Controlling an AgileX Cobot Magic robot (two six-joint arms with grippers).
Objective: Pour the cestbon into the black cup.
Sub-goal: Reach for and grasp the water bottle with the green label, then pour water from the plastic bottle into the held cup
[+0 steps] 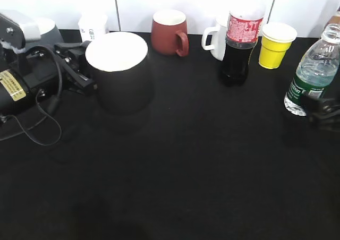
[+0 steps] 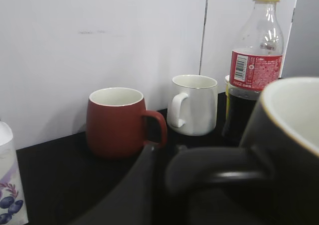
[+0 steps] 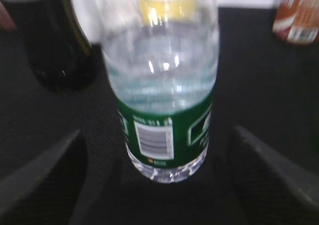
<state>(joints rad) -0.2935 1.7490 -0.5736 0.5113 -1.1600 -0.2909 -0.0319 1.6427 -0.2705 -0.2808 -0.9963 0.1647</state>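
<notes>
The matte black cup [image 1: 118, 70] with its white inside sits left of centre, its handle gripped by the left gripper [image 1: 79, 73] — likely to steady it. At the right edge, the clear ribbed green-labelled cestbon [image 1: 312, 73] stands upright between the wide-spread right gripper [image 3: 159, 185] — not yet gripped.

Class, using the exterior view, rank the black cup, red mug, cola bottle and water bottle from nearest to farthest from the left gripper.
1. Black cup, at the left gripper.
2. Red mug, back centre.
3. Cola bottle, right of centre.
4. Water bottle, far right.
</notes>
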